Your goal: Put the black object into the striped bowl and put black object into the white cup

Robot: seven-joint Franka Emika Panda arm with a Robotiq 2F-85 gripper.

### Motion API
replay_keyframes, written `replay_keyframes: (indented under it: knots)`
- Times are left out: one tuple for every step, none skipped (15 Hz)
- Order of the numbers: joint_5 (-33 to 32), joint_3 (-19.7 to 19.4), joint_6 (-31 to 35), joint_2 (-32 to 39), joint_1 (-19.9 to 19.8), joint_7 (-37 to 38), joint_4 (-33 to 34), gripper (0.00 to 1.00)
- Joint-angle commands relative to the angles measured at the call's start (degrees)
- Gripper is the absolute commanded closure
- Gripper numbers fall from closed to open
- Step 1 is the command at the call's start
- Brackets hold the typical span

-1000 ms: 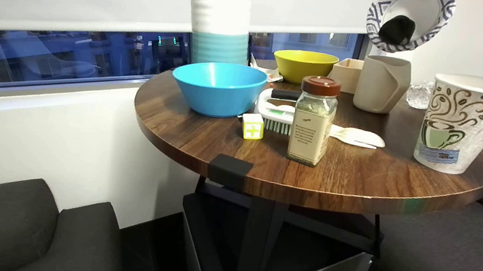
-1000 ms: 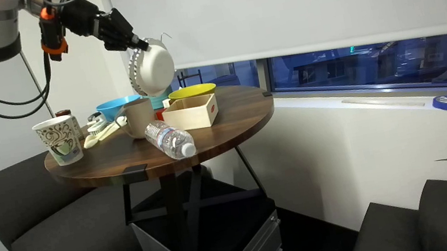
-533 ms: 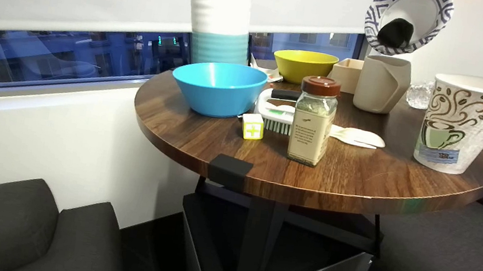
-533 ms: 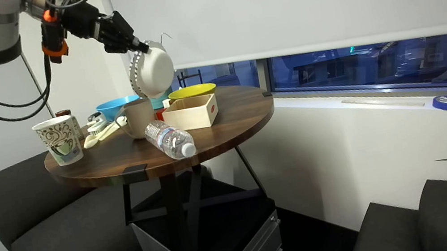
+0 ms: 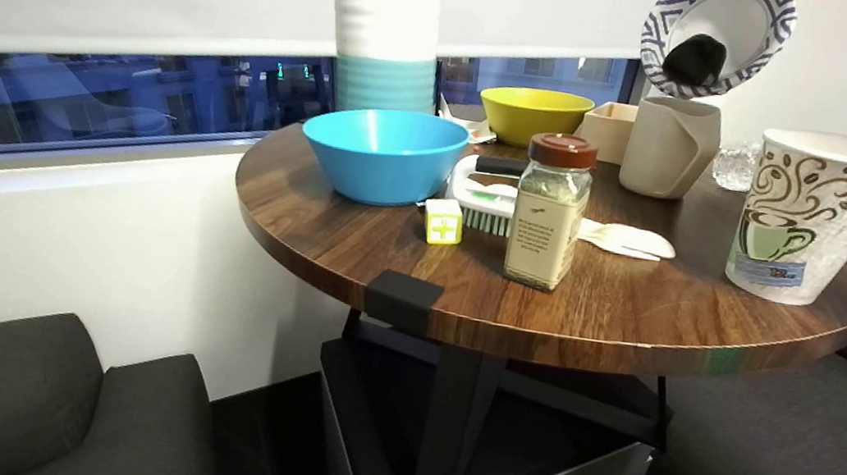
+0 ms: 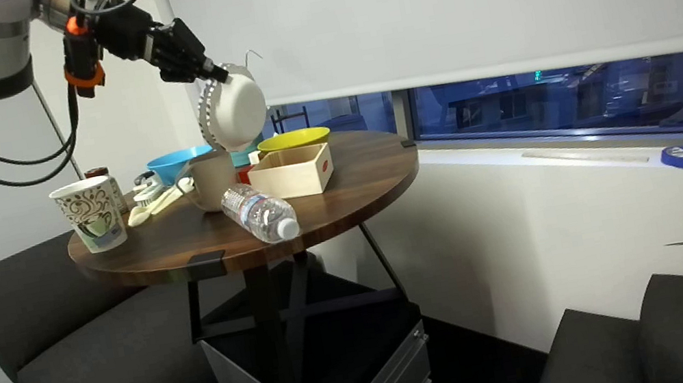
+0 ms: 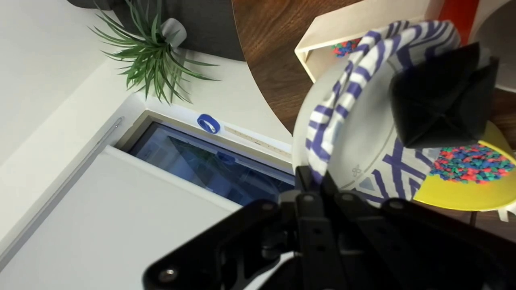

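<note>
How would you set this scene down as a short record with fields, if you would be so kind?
Jaws: closed on the rim of the striped bowl
Striped bowl: raised off the table, steeply tilted, seen above the beige mug in both exterior views
Black object: low inside the striped bowl, not in a cup
Paper cup: upright on the table, white with a coffee print
Yellow bowl: holds small coloured pieces in the wrist view
Spice jar: upright on the table
Plastic bottle: lying on its side
</note>
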Motion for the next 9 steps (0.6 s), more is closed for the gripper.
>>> replay_keyframes:
  knots:
    - [-1.59,0.08,-0.1,-1.51,0.38,-1.44,-1.12,0.99]
    - [-1.84,0.14,-0.16,-1.78,0.43,-2.07,-1.36,0.99]
    - [-1.93,0.06,0.16,-2.06,0.67,-2.69,-1.68,0.99]
    - [-2.45,0.3,0.36,-2.38,0.56,-3.04,-1.94,0.99]
    - [-2.75,0.4,0.5,-2.67,0.73,-3.39,-2.15,0.99]
    - [-2.96,0.43,0.72,-2.99,1.07,-3.72,-2.36,0.99]
    - [-3.33,0.54,0.88,-3.35,1.36,-3.95,-2.63,0.99]
    - [-3.87,0.71,1.1,-3.76,1.57,-3.85,-2.91,0.99]
    - [-4.54,1.0,1.19,-4.23,1.67,-3.43,-3.19,0.99]
